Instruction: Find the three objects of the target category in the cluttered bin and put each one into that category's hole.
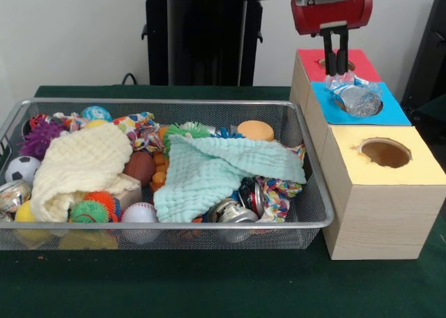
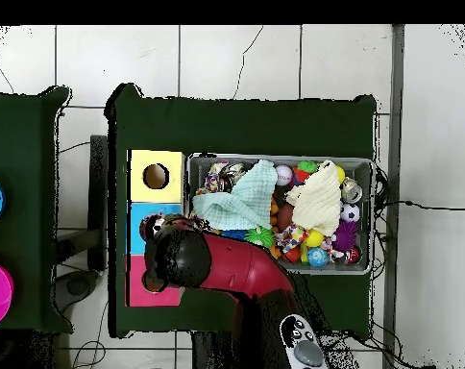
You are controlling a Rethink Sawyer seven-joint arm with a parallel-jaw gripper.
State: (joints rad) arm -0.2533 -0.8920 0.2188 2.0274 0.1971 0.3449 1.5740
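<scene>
The silver wire-mesh bin [image 1: 174,102] stands at the left, full of clutter. It also shows in the overhead view [image 2: 280,158]. To its right stand three wooden boxes with holes, topped red [image 1: 362,60], blue [image 1: 394,112] and yellow [image 1: 418,168]. My gripper [image 1: 338,70] hangs over the line between the red and blue tops. Its fingers are close together on the end of a crushed clear plastic bottle [image 1: 359,98]. The bottle lies across the blue box's hole. In the overhead view the arm's head [image 2: 179,255] covers the gripper.
In the bin lie a cream cloth [image 1: 80,161], a mint cloth [image 1: 216,168], crushed cans [image 1: 233,212], a baseball [image 1: 139,213], a soccer ball [image 1: 22,168], spiky balls and rope toys. The yellow box's hole [image 1: 385,153] is open.
</scene>
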